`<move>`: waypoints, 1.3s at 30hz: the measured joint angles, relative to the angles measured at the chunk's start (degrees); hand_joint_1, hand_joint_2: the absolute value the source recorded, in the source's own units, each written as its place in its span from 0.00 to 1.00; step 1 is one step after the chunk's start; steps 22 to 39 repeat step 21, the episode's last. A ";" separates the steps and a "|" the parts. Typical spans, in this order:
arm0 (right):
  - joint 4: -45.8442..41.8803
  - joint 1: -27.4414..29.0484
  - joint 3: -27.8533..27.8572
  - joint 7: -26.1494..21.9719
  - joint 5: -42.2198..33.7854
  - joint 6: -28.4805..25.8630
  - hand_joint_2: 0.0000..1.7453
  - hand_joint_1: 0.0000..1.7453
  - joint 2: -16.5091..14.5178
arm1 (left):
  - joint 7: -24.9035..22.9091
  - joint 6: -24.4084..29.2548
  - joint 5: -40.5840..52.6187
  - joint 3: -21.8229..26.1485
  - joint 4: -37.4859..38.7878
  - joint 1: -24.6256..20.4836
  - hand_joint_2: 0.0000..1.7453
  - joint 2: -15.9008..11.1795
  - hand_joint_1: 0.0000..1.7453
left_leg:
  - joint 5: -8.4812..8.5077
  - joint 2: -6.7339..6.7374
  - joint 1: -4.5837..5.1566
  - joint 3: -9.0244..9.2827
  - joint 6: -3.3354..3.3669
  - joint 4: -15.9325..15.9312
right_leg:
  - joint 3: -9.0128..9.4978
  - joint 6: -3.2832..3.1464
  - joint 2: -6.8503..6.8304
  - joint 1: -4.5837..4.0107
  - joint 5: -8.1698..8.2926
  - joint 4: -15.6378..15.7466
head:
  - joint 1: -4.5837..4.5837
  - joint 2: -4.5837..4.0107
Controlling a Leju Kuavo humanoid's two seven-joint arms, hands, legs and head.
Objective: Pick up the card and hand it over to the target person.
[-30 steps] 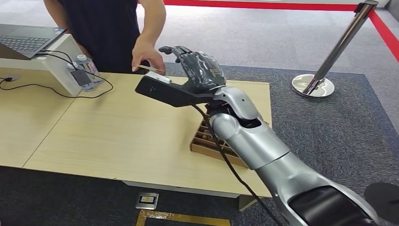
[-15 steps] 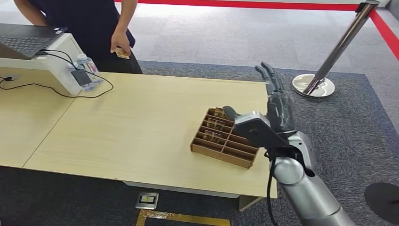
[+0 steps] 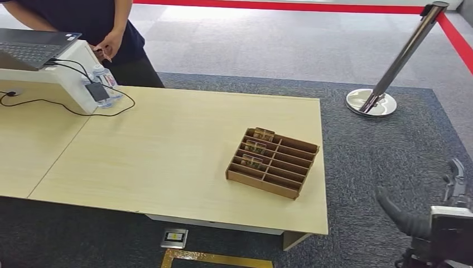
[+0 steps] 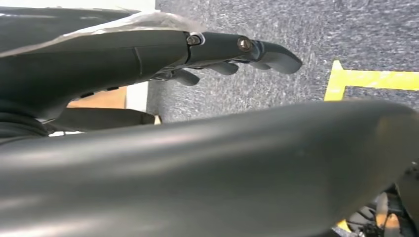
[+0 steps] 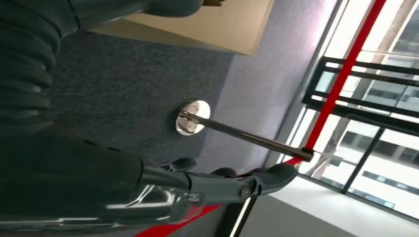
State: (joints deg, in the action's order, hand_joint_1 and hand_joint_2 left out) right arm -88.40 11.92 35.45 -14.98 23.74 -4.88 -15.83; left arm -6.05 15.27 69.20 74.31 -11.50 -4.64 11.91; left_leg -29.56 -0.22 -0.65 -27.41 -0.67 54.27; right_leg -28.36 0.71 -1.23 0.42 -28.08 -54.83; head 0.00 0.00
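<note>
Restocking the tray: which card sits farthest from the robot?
The card in the tray's back row, toward the far table edge; the other two sit in nearer rows.

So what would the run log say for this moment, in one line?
right robot hand: lowered beside table, empty | left robot hand: empty | person: by laptop | tray: on table

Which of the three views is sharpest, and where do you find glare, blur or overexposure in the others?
Head view: sharpest, evenly lit, the table and divided box crisp. Left wrist view: a big dark shape close to the lens is soft and streaked with highlights; the left hand is sharper. Right wrist view: the windows are washed out with daylight, while the right hand lies in shadow.
</note>
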 joint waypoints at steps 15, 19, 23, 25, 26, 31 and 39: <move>76.33 -17.00 26.67 12.58 -1.59 -0.08 1.00 0.00 11.43 | 0.71 -0.75 2.04 -2.07 0.25 -0.13 0.00 -1.26 0.00 | -0.01 0.23 0.03 0.04 0.05 0.05 | -0.03 0.10 0.23 0.00 0.09 -0.02 | 0.00 0.00; 76.95 -17.11 21.89 21.74 4.37 -4.03 1.00 0.00 8.04 | 0.23 -0.74 1.95 -1.87 0.18 -0.06 0.00 -1.36 0.00 | 0.00 0.36 -0.06 -0.06 0.02 0.09 | -0.20 0.02 0.35 0.01 0.10 -0.14 | 0.00 0.00; 77.08 -17.09 20.20 22.67 6.23 -3.99 1.00 0.00 7.30 | 0.13 -0.61 1.88 -1.77 0.18 -0.05 0.00 -1.35 0.00 | 0.01 0.35 -0.08 -0.07 0.01 0.11 | -0.20 0.00 0.32 0.00 0.05 -0.19 | 0.00 0.00; 77.08 -17.09 20.20 22.67 6.23 -3.99 1.00 0.00 7.30 | 0.13 -0.61 1.88 -1.77 0.18 -0.05 0.00 -1.35 0.00 | 0.01 0.35 -0.08 -0.07 0.01 0.11 | -0.20 0.00 0.32 0.00 0.05 -0.19 | 0.00 0.00; 77.08 -17.09 20.20 22.67 6.23 -3.99 1.00 0.00 7.30 | 0.13 -0.61 1.88 -1.77 0.18 -0.05 0.00 -1.35 0.00 | 0.01 0.35 -0.08 -0.07 0.01 0.11 | -0.20 0.00 0.32 0.00 0.05 -0.19 | 0.00 0.00; 77.08 -17.09 20.20 22.67 6.23 -3.99 1.00 0.00 7.30 | 0.13 -0.61 1.88 -1.77 0.18 -0.05 0.00 -1.35 0.00 | 0.01 0.35 -0.08 -0.07 0.01 0.11 | -0.20 0.00 0.32 0.00 0.05 -0.19 | 0.00 0.00; 77.08 -17.09 20.20 22.67 6.23 -3.99 1.00 0.00 7.30 | 0.13 -0.61 1.88 -1.77 0.18 -0.05 0.00 -1.35 0.00 | 0.01 0.35 -0.08 -0.07 0.01 0.11 | -0.20 0.00 0.32 0.00 0.05 -0.19 | 0.00 0.00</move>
